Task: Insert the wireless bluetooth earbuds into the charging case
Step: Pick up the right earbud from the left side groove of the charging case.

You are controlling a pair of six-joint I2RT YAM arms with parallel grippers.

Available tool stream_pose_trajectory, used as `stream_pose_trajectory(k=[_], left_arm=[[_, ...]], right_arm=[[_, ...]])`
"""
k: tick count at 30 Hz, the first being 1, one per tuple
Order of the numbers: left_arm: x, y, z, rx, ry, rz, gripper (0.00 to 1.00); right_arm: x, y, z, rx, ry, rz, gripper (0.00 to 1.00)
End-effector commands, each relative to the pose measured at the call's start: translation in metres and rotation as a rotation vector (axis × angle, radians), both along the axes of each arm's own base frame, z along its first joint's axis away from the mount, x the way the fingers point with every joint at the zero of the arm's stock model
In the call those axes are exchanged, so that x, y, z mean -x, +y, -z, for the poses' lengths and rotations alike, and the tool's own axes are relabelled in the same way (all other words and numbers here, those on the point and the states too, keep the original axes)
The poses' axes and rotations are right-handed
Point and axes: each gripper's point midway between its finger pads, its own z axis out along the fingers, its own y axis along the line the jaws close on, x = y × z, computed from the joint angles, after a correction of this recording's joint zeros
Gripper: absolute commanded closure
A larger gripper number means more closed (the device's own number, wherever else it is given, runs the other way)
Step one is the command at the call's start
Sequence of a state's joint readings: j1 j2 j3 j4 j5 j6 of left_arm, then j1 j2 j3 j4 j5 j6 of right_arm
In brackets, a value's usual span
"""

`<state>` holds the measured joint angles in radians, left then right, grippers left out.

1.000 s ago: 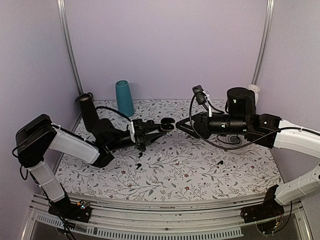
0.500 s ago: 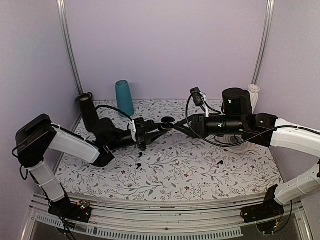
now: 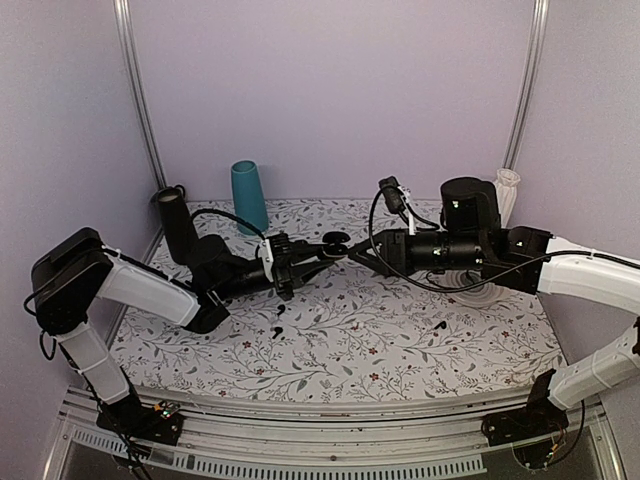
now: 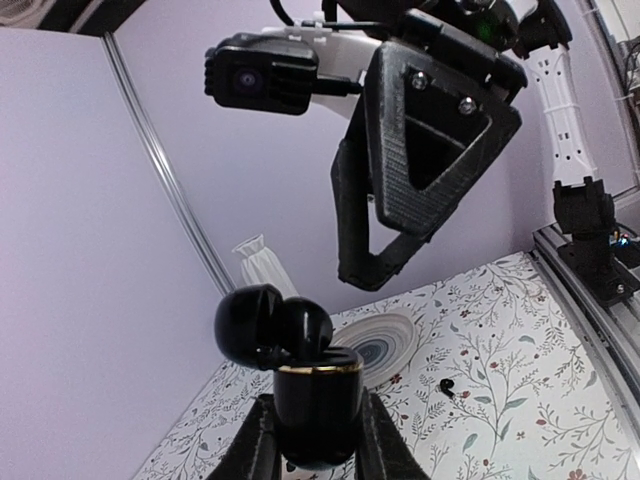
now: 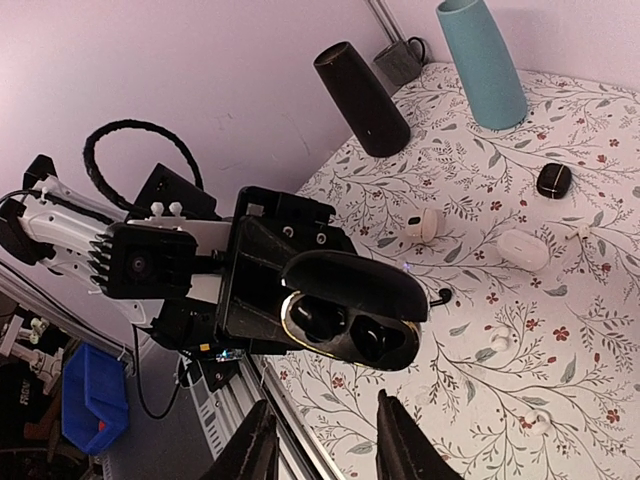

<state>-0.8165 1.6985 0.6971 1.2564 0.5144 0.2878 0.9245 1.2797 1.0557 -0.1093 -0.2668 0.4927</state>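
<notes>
My left gripper [image 3: 322, 253] is shut on the glossy black charging case [image 3: 336, 244] and holds it above the table with its lid open. In the left wrist view the case [image 4: 317, 405] stands upright between the pads. My right gripper [image 3: 358, 250] is open and empty, its tips just short of the case. In the right wrist view the case's two wells [image 5: 350, 325] face the camera above my right gripper [image 5: 325, 445]. Two black earbuds lie on the table below the left gripper. Another [image 3: 438, 325] lies to the right and shows in the left wrist view [image 4: 447, 387].
A teal cup [image 3: 249, 196] and a black cylinder [image 3: 180, 222] stand at the back left. A round plate [image 4: 385, 345] lies under the right arm. Two white cases [image 5: 523, 250], a small squarer black case [image 5: 553, 180] and white earbuds [image 5: 497, 338] lie on the floral mat.
My right arm has moved only slightly, keeping its open gripper close to the case. The left gripper has kept the case at about the same height.
</notes>
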Motion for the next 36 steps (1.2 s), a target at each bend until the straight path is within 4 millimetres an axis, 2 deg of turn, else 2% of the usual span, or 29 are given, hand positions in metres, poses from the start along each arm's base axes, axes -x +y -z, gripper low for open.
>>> stream_pose_trajectory(k=[1, 14, 29, 36], left_arm=[[0.002, -0.003, -0.012, 0.020, -0.018, 0.002, 1.00], [0.001, -0.004, -0.011, 0.021, -0.009, 0.009, 1.00], [-0.001, -0.007, -0.010, 0.014, 0.001, 0.009, 1.00], [-0.001, -0.011, -0.008, 0.009, 0.008, 0.010, 1.00]], right_arm=[[-0.003, 0.004, -0.012, 0.000, -0.053, 0.001, 0.66], [-0.003, 0.009, -0.009, 0.000, -0.059, -0.022, 0.66], [-0.009, 0.013, -0.021, -0.026, -0.081, -0.011, 0.66], [-0.008, 0.020, -0.016, -0.023, -0.065, -0.037, 0.67]])
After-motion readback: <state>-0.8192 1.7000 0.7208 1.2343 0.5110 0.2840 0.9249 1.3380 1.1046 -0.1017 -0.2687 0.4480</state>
